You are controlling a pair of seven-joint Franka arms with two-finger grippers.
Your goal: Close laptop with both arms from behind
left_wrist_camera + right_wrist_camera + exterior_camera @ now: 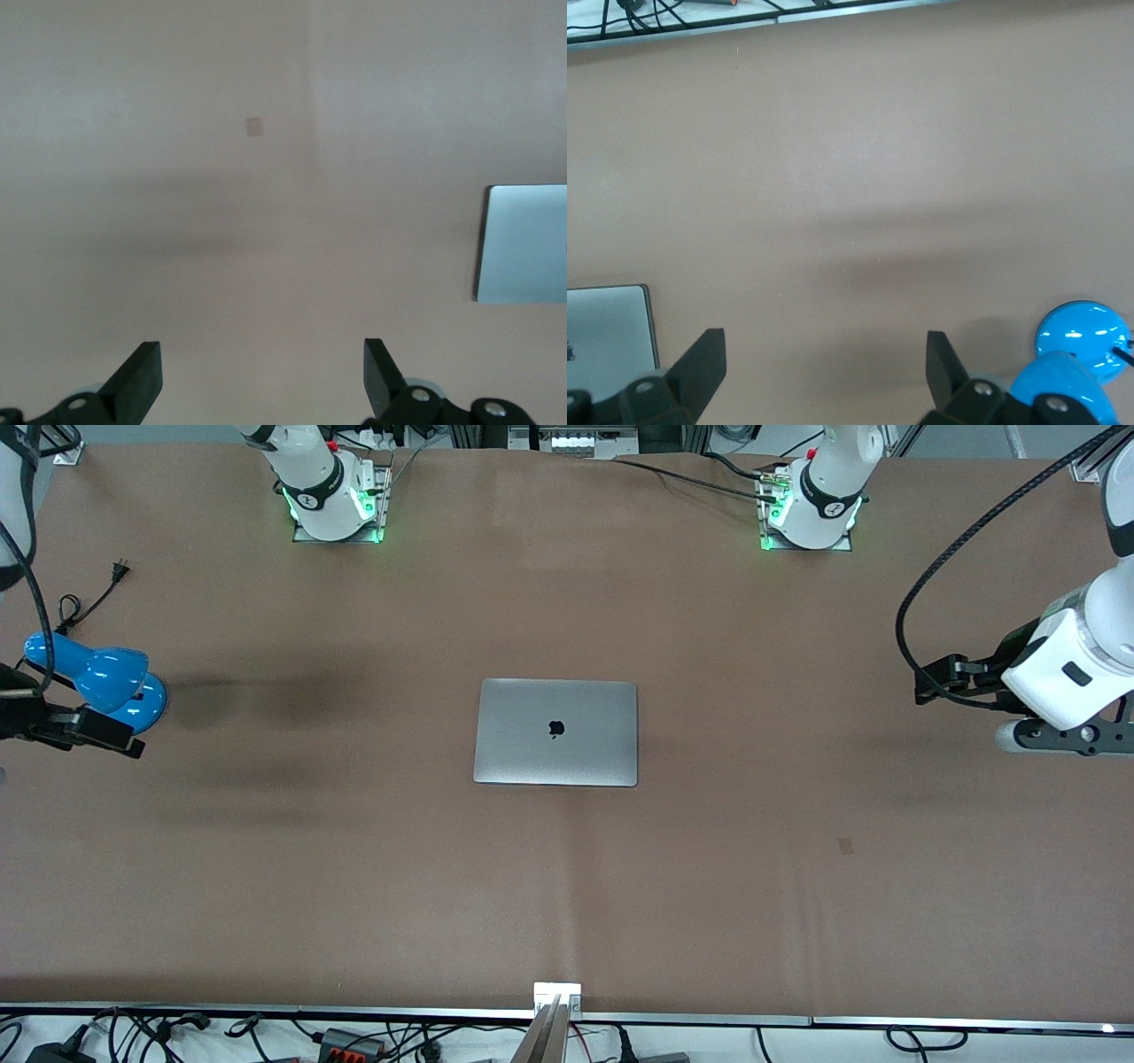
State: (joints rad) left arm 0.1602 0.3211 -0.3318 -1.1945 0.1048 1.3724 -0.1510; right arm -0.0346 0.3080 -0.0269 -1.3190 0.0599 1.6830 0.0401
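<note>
The silver-grey laptop (556, 732) lies shut and flat in the middle of the brown table, its lid with the dark apple logo facing up. Part of it shows in the left wrist view (524, 243) and in the right wrist view (607, 328). My left gripper (926, 684) hangs open and empty over the table toward the left arm's end, well apart from the laptop; its fingers (142, 376) stand wide. My right gripper (131, 742) hangs open and empty over the table toward the right arm's end, its fingers (704, 363) wide apart.
A glossy blue object (97, 679) with a black cord and plug (119, 569) lies right beside my right gripper and shows in the right wrist view (1074, 350). A small tape patch (846, 847) is on the table toward the left arm's end.
</note>
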